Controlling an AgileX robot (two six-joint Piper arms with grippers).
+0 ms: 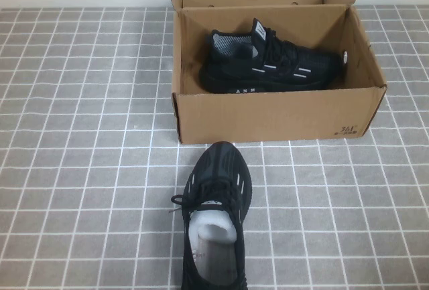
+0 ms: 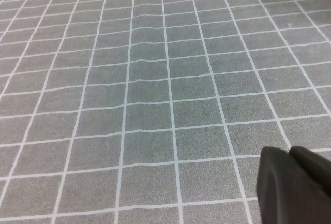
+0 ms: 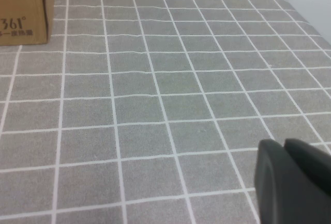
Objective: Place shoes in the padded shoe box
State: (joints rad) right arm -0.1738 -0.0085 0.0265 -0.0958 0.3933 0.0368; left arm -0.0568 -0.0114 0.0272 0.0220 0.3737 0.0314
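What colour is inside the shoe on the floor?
White, seen best from the high view: the shoe has a white lining.

My high camera looks down from my near side at the padded shoe box [image 1: 278, 112] — each wrist camera skims the grid cloth [image 2: 155, 94] low; the right one shares the box's corner.

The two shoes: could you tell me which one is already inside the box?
The shoe lying sideways in the cardboard box is in. The other shoe rests on the grid cloth in front of the box. The left gripper and right gripper hold nothing.
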